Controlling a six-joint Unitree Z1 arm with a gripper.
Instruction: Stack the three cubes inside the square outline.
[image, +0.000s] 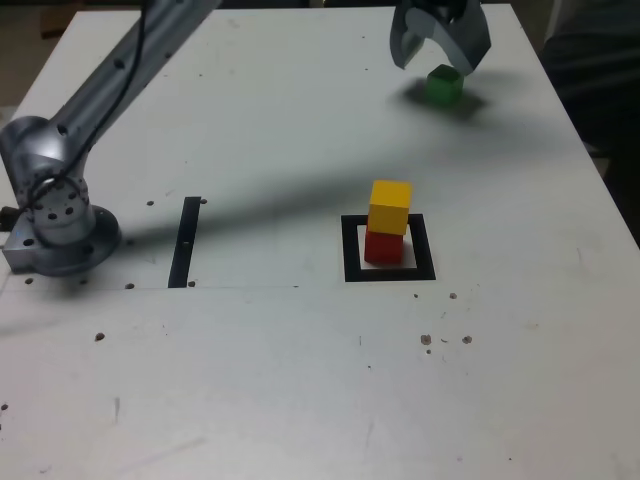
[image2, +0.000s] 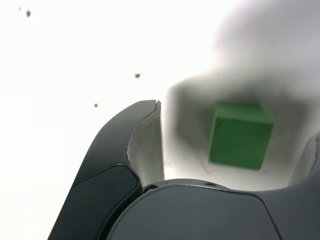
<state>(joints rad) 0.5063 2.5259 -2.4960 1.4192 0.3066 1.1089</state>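
The white table (image: 300, 400) fills the exterior view, with the grey arm (image: 120, 70) reaching from its base at the exterior view's left across to the far corner on the exterior view's right. Near the middle of the table lies the square outline (image: 350, 262), and within it the red cube (image: 383, 247) sits with the yellow cube (image: 390, 206) stacked on top, slightly skewed. A thin black strip (image: 184, 243) lies well apart, nearer the base. The step in hand appears to be fetching the last block: the gripper (image: 432, 52) hangs over the green cube (image: 443, 85) with its jaws spread wide and nothing between them yet. In the wrist view the green cube (image2: 240, 134) rests on the table between the two fingers (image2: 145, 145), nearer to the one barely visible at the frame's edge, and touching neither as far as can be seen. The next move likely calls for coming down until the fingers flank the cube, centring it, then closing, lifting, and carrying it to the top of the yellow cube.
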